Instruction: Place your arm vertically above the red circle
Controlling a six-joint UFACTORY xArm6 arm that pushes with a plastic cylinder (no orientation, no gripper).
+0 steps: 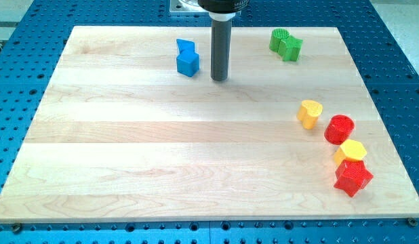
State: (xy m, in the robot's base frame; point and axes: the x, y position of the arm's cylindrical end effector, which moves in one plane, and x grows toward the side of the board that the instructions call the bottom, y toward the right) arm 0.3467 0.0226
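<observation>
The red circle (339, 129) lies near the view's right edge of the wooden board (162, 156). My tip (219, 78) stands on the board near the view's top, far up and to the left of the red circle. It is just right of two blue blocks (187, 57). A yellow heart-like block (309, 113) lies just left of the red circle. A yellow hexagon (350, 152) lies just below the circle, and a red star (352, 177) lies below that.
Two green blocks (285, 44) sit together at the view's top right. The board lies on a blue perforated table (399, 47). The arm's dark mount (222, 5) is at the view's top centre.
</observation>
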